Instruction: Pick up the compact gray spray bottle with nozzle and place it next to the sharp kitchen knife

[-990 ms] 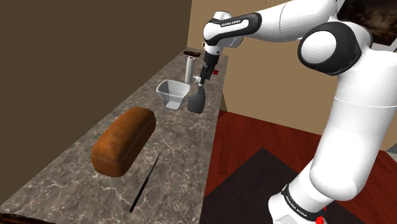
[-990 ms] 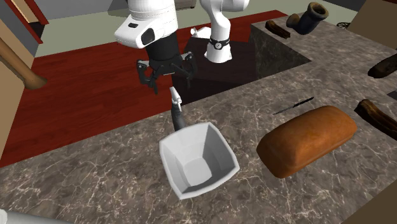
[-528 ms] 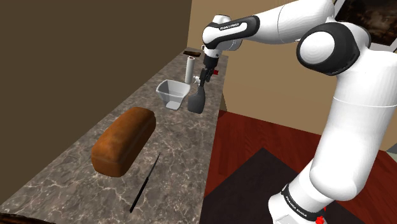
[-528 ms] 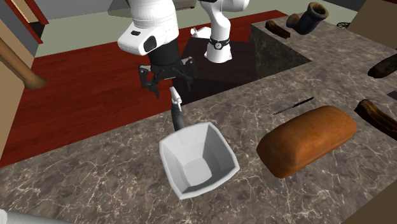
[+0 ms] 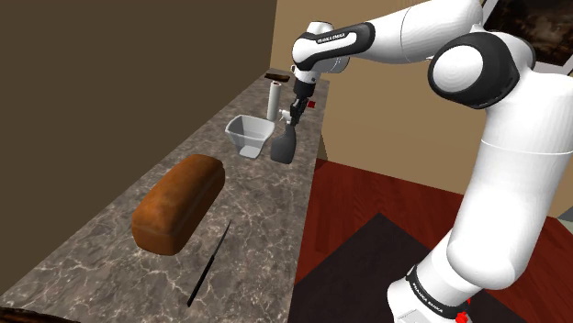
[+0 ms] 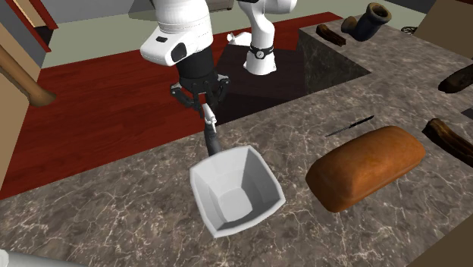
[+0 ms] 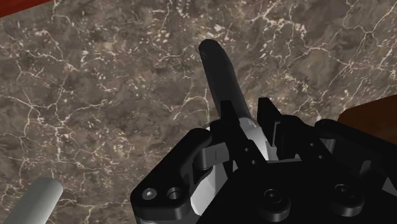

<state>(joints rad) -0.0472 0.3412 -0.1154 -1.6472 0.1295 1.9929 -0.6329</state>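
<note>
A small dark grey spray bottle [image 5: 284, 147] with a white nozzle [image 6: 208, 115] stands upright on the marble counter [image 5: 110, 248], close to its edge by the red floor. My gripper [image 5: 294, 115] comes down on it from above and is shut on the nozzle head. From the second exterior camera the black fingers [image 6: 184, 92] pinch in on the bottle [image 6: 211, 139] top. In the wrist view the gripper [image 7: 245, 137] clasps the white nozzle, and the bottle's dark body [image 7: 219, 70] reaches away towards the counter. The thin black knife [image 5: 209, 264] lies far along the counter, beside the bread [image 5: 179, 202].
A white square container [image 5: 249, 136] stands right beside the bottle, away from the counter's edge. A white cylinder [image 5: 275, 99] stands behind it near the wall. The brown loaf [image 6: 366, 167] lies beside the knife [image 6: 350, 126]. Dark objects [image 6: 455, 80] sit at the far counter side.
The fingers stood wide apart on either side of the nozzle a second ago and have now shut on it. The arm and bottle have barely moved.
</note>
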